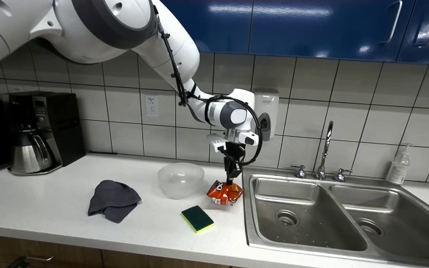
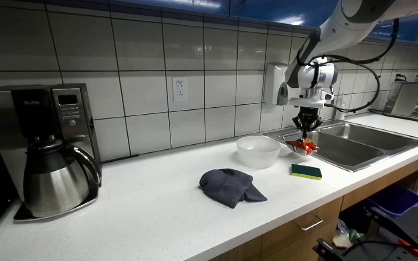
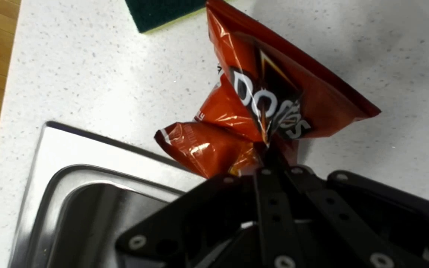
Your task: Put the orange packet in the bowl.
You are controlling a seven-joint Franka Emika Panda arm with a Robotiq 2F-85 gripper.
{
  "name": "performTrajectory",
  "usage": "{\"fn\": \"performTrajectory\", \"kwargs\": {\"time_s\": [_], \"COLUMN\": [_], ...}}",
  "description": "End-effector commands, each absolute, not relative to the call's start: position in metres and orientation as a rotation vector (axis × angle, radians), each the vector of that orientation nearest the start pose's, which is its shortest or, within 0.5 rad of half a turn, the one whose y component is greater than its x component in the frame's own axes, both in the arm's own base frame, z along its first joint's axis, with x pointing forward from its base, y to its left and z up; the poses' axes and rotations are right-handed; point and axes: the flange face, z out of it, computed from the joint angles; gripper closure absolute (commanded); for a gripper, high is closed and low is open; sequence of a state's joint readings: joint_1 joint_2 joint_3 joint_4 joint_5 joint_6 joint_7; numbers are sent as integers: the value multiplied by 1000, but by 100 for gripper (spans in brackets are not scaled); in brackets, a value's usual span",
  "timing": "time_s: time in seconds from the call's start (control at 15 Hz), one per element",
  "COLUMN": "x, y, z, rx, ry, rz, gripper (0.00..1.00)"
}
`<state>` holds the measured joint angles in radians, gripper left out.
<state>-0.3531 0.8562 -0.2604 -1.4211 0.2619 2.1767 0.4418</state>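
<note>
The orange packet (image 1: 225,193) is a shiny, crumpled orange-red chip bag with dark and white lettering. It also shows in an exterior view (image 2: 302,146) and in the wrist view (image 3: 229,111). My gripper (image 1: 229,182) is shut on the pinched middle of the packet, with the fingers pointing down; the wrist view shows the fingertips (image 3: 270,152) together in its folds. The packet appears to hang slightly above the counter, beside the sink's edge. The bowl (image 1: 181,181) is frosted, translucent and upright, close beside the packet; it also shows in an exterior view (image 2: 258,153). The bowl's inside looks empty.
A green and yellow sponge (image 1: 197,219) lies in front of the packet. A dark grey cloth (image 1: 114,201) lies farther along the counter. A steel double sink (image 1: 249,219) with a faucet (image 1: 324,152) borders the packet. A coffee maker (image 2: 54,156) stands at the counter's far end.
</note>
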Motion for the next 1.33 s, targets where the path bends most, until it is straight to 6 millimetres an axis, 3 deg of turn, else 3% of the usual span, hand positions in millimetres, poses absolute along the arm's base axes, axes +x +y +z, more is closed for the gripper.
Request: {"fn": "performTrajectory", "kwargs": {"time_s": [0.0, 0.27, 0.6, 1.0, 1.27], "x": [620, 628, 632, 639, 637], "y": [-356, -331, -281, -222, -203], "z": [239, 266, 277, 275, 264], "rx": [-2656, -2692, -2750, -2795, -2810], "ry": [1554, 1448, 1275, 1112, 1060], "rz": [44, 2, -13, 13, 52], "gripper": [100, 100, 100, 100, 100]}}
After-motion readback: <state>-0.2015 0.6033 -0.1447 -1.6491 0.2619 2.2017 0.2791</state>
